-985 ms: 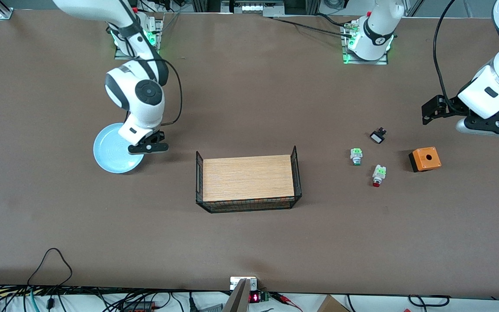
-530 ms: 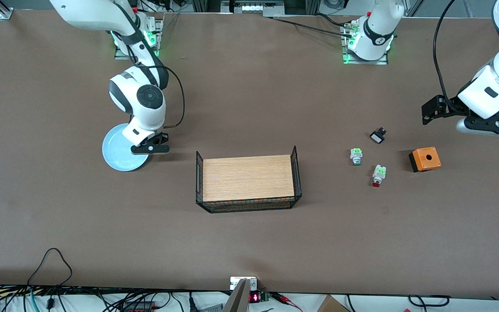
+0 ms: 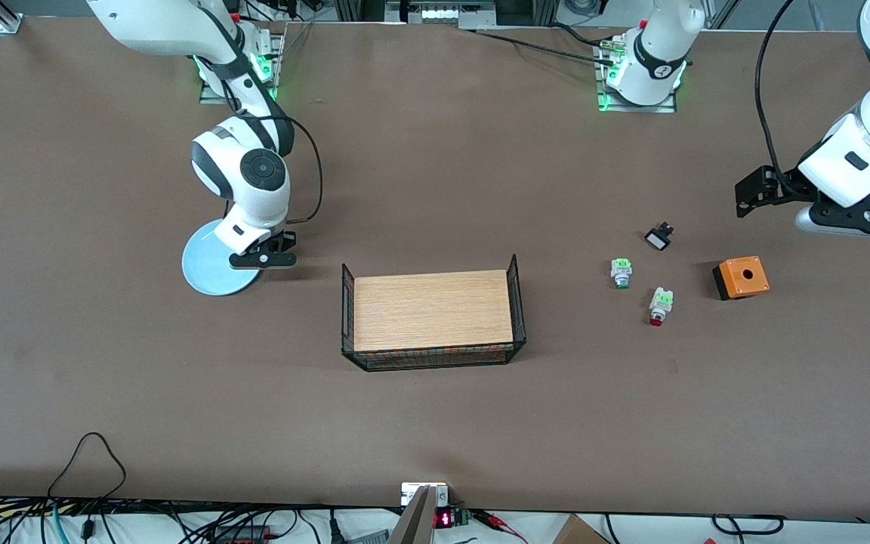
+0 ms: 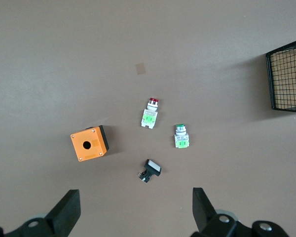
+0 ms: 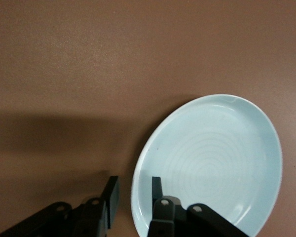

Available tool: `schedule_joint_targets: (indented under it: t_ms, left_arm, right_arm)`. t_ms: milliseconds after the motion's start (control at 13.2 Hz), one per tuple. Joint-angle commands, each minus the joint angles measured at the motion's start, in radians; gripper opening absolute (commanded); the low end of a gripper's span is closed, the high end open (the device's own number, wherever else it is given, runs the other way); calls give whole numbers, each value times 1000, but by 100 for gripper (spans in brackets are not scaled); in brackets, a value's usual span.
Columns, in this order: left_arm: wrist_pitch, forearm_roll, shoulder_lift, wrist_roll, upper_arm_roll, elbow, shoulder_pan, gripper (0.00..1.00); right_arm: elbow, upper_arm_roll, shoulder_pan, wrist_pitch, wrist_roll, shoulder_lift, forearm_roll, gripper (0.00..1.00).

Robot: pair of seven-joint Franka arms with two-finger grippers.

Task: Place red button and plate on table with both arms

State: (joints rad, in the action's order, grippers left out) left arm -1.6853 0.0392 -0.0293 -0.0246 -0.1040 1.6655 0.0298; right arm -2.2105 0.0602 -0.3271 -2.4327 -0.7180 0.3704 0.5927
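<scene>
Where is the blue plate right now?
The plate lies on the table toward the right arm's end, beside the wooden tray, with the right gripper at its rim.

Plate point(image 5: 222, 163): pale blue, faint concentric rings, rim between black jaws of right gripper point(image 5: 133, 195). Table point(image 3: 435, 423): matte brown. Red button point(image 4: 149, 114): white body, light-green block, red cap, seen ahead of black left gripper point(image 4: 133, 212) jaws. Similar switch point(image 4: 181, 138): green tip. Box point(image 4: 89, 143): orange, black side. Tray point(image 3: 432, 310): light wood grain, black wire mesh.
</scene>
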Motion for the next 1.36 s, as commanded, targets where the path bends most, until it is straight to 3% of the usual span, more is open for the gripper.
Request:
schedule_joint_targets:
  t_ms: [0, 152, 379, 758, 1061, 1288]
  left_arm:
    - [9, -13, 19, 6, 10, 10, -10, 100]
    - [9, -13, 19, 6, 10, 10, -10, 100]
    - [9, -13, 17, 6, 10, 10, -10, 100]
    - [9, -12, 19, 6, 10, 10, -10, 100]
    - [10, -13, 19, 6, 10, 10, -10, 100]
    - [10, -13, 17, 6, 10, 10, -8, 100]
  right_arm:
    - [49, 9, 14, 56, 9, -21, 18, 100]
    - [122, 12, 17, 162, 98, -22, -32, 100]
    - [266, 7, 32, 320, 305, -24, -277, 100]
    - [529, 7, 181, 625, 592, -22, -585, 100]
    - [632, 6, 244, 761, 690, -77, -636, 100]
    - [627, -3, 252, 788, 738, -217, -645, 100]
